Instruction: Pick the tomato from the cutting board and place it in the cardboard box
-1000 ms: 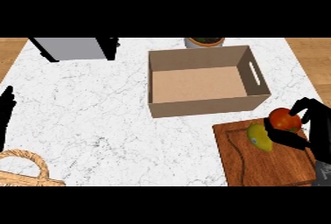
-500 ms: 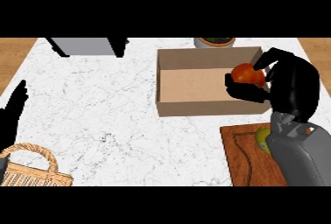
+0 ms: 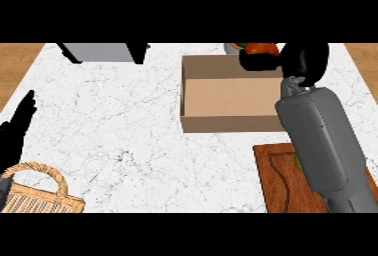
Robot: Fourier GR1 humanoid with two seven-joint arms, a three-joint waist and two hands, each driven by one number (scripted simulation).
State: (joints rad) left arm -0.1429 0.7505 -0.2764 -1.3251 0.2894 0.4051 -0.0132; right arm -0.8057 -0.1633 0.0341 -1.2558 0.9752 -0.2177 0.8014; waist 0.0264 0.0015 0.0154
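White marble counter (image 3: 118,120) bears cardboard box (image 3: 229,97); cutting board (image 3: 284,182); wicker basket (image 3: 37,195).

Even, bright, diffuse light covers the counter (image 3: 133,125). Shadows are faint. The cardboard box (image 3: 229,95) interior shows soft shading.

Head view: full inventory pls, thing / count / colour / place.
counter: 1, white marbled, fills most of the view
cardboard box: 1, brown, open top, right of centre
tomato: 1, red-orange, in the right hand over the box's far right corner
cutting board: 1, reddish-brown wood, lower right, partly hidden by the forearm
green item: 1, on the board, mostly hidden
wicker basket: 1, tan, lower left corner
grey appliance: 1, top edge, left of centre
bowl-like item: 1, top edge, mostly cut off
right hand: 1, black, curled round the tomato
left hand: 1, black, open, left edge
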